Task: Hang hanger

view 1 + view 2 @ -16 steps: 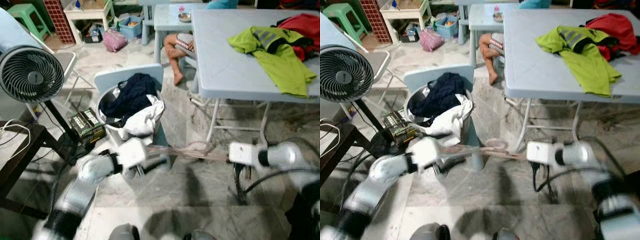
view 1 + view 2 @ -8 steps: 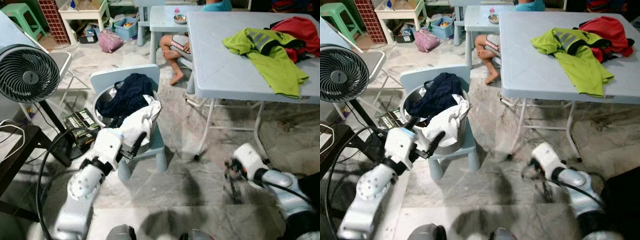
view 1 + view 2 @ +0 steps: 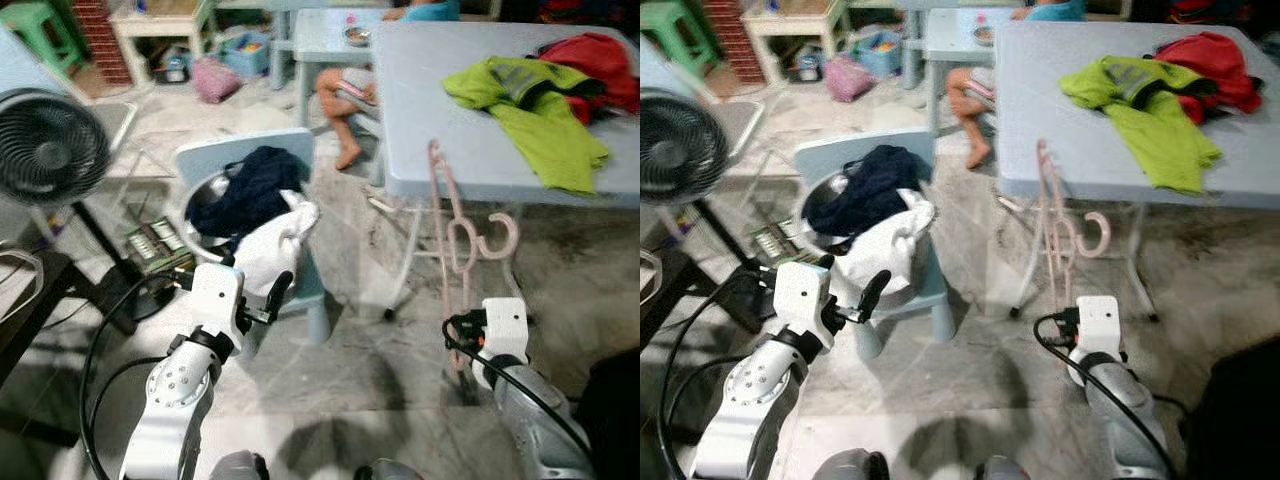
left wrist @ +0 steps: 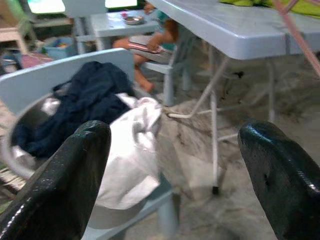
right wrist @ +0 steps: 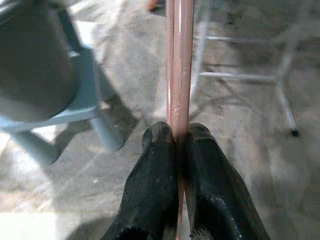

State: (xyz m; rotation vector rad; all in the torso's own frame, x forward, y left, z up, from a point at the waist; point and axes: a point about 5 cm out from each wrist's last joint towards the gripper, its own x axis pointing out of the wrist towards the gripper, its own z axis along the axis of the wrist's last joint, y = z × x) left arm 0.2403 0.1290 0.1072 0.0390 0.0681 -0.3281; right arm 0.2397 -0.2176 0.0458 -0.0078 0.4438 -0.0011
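Observation:
A pink plastic hanger (image 3: 446, 232) stands upright in front of the grey table's near edge, its hook (image 3: 502, 240) curling to the right. My right gripper (image 5: 179, 134) is shut on the hanger's straight bar (image 5: 179, 70), holding it from below, low over the floor at the lower right (image 3: 466, 352). My left gripper (image 4: 175, 131) is open and holds nothing. It hovers just in front of the basin of clothes (image 3: 240, 205), and one of its fingers (image 3: 281, 288) points toward the white cloth.
A metal basin with dark blue and white clothes sits on a light blue child's chair (image 3: 300, 150). The grey folding table (image 3: 440, 110) carries lime (image 3: 540, 105) and red garments. A fan (image 3: 50, 145) stands at the left. A person's leg (image 3: 345, 105) shows behind the table.
A second ago the hanger lay level between both grippers. The left gripper let go and opened. The right arm then swung the hanger up until it stood upright.

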